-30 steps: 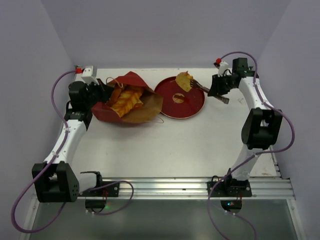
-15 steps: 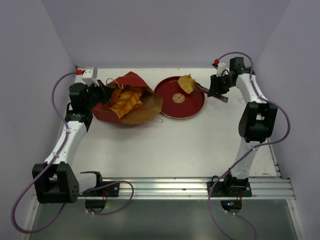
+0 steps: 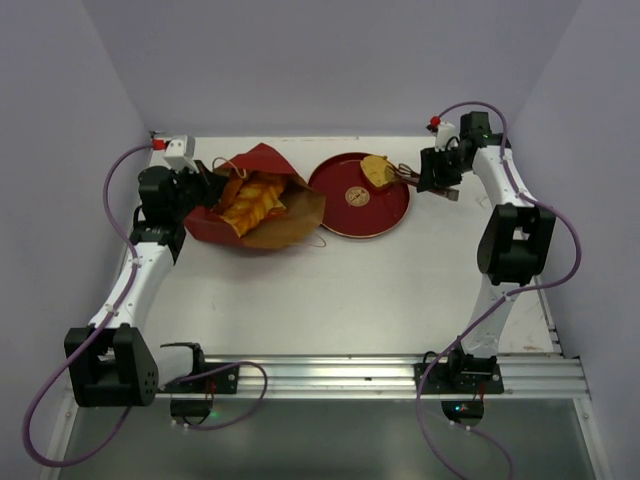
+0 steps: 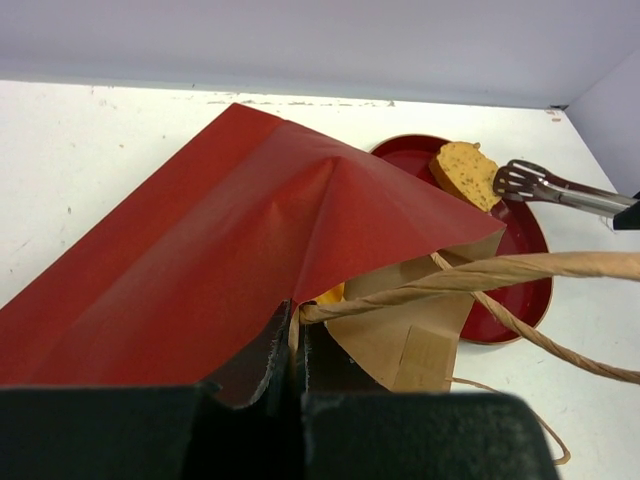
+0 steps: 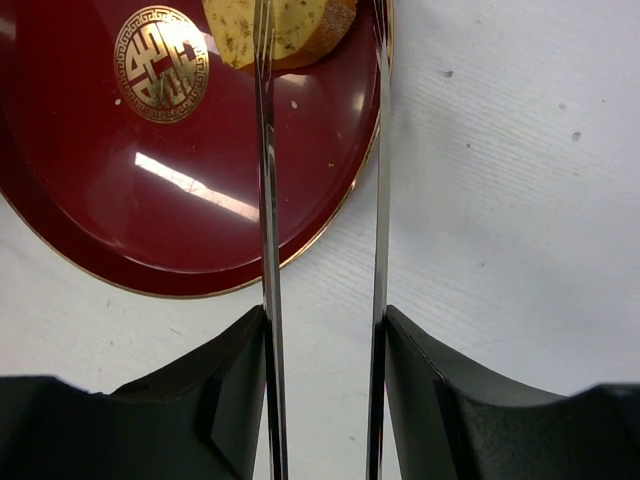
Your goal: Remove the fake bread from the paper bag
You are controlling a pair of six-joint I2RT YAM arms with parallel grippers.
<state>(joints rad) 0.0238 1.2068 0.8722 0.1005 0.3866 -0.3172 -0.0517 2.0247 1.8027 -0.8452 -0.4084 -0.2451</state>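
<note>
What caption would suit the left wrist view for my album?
Left gripper pinching the paper bag edge; beyond, tongs beside a bread piece on the red plate.

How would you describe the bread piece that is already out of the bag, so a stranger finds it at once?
Look at the round dark red plate right of the paper bag. On its far right rim lies one speckled golden bread piece, the only bread outside the bag.
</note>
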